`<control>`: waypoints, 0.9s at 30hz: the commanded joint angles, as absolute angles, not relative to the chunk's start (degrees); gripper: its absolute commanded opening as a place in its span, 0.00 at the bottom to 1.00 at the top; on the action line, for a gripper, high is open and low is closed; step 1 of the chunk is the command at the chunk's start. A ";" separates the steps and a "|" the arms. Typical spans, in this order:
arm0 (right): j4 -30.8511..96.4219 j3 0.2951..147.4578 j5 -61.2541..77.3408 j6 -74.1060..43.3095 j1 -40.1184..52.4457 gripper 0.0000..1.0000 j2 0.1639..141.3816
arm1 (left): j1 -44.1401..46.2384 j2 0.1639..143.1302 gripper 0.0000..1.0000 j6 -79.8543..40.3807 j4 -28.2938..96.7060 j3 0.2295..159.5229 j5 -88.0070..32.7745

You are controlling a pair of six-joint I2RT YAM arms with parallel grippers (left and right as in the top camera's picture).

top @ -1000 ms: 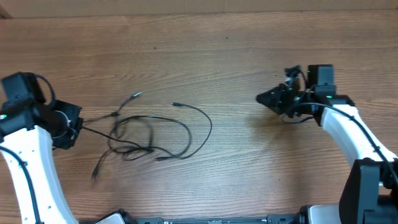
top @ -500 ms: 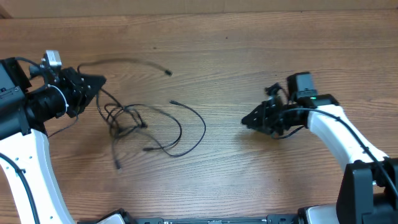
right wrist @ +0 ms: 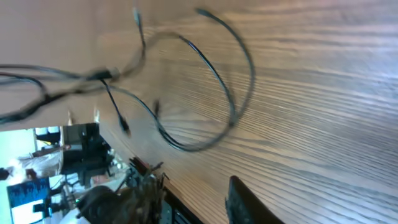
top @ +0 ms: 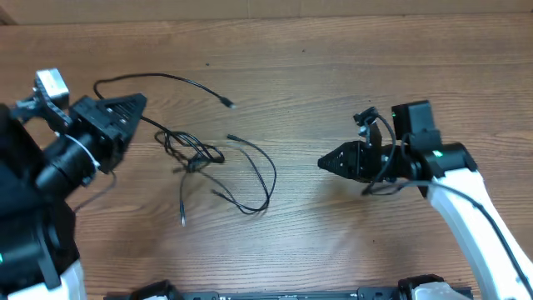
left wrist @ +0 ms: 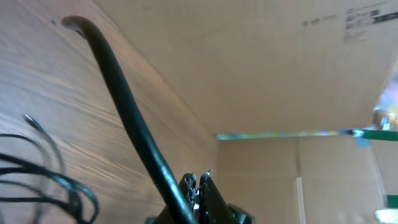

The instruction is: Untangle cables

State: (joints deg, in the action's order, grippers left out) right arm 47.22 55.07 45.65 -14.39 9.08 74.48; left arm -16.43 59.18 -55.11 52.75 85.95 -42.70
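The left hand (top: pixel 132 107) is clenched on one strand of the cables (top: pixel 200 157), whose knot hangs in the air below it, loose ends trailing beyond. The step looks like drawing that strand free. Next, the right hand (top: pixel 323 163), parted and empty well past the knot, likely must pin a loop. Only the crossed loops themselves obstruct.

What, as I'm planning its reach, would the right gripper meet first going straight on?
Probably the nearest loop of the cables; only bare table lies between it and the right gripper, which is raised above the table.
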 commanded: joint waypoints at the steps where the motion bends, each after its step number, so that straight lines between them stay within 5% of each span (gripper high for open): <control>1: 47.05 55.48 46.17 -13.63 9.06 0.37 69.56 | -11.42 57.89 0.04 -69.41 52.88 87.24 -34.20; 5: 46.98 55.48 46.15 -13.69 11.00 0.45 65.52 | -6.15 58.41 0.04 -76.49 53.67 87.22 -29.45; 7: 46.28 55.48 45.21 -15.20 13.56 0.65 63.70 | -4.05 58.96 0.04 -79.26 54.65 87.22 -28.23; 9: 45.04 55.48 40.25 -20.36 16.78 0.73 62.37 | -1.93 59.75 0.04 -82.21 55.94 87.22 -27.18; 14: 38.72 55.48 25.45 -25.78 25.08 0.63 62.06 | 1.23 60.82 0.04 -88.03 59.37 87.22 -26.22; 27: 26.83 55.48 9.30 -41.54 46.00 0.70 65.06 | 1.54 61.08 0.05 -91.11 62.37 87.22 -25.91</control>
